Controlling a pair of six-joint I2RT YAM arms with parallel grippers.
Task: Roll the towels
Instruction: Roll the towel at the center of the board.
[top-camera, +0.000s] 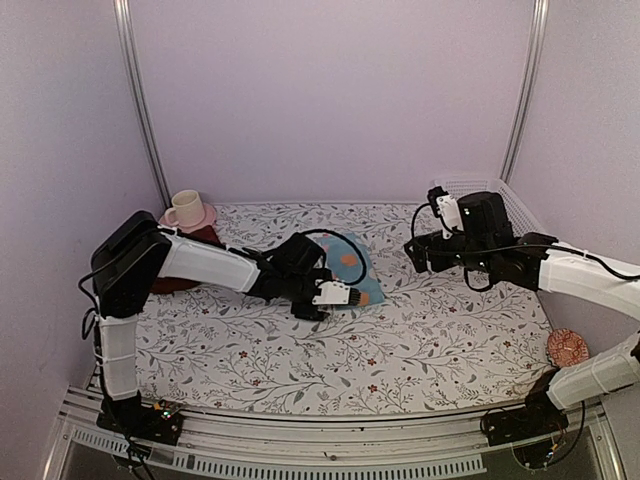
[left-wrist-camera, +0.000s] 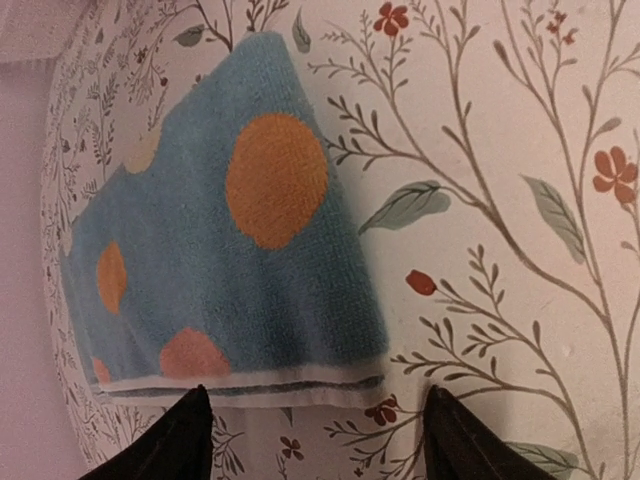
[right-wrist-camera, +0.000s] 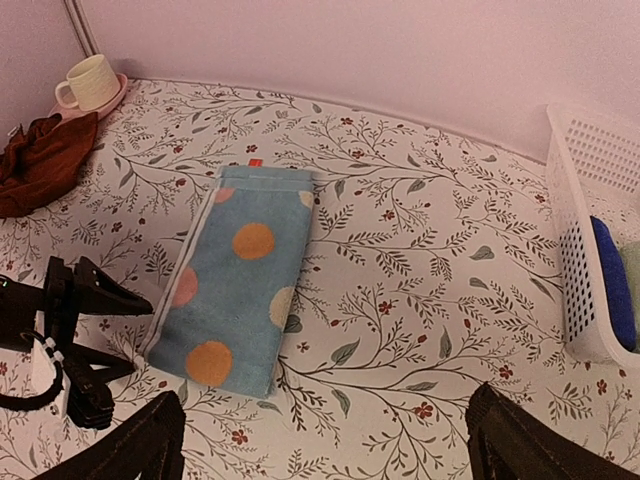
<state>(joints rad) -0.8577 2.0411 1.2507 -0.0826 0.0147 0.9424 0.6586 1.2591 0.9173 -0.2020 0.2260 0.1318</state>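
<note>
At the middle of the white floral-print table covering, the small light-blue terry towel with orange spots lay flat, folded into a long strip. I had the left gripper low at the near end of its long left hem, jaws apart on either side of that edge and holding nothing. I judged this to be the start of the first roll: the hem was not yet pinched. The next move called for closing on that white-bordered edge, lifting it slightly and turning it over onto the cloth, keeping the strip straight so that the roll did not skew. The right gripper hung above the table to the right of the towel, jaws wide and empty. The larger dark maroon towel sat crumpled near the back left, beside a cream mug on a pink saucer, untouched. The white perforated plastic basket at the right held a dark blue cloth and something paler beside it that I could not identify
</note>
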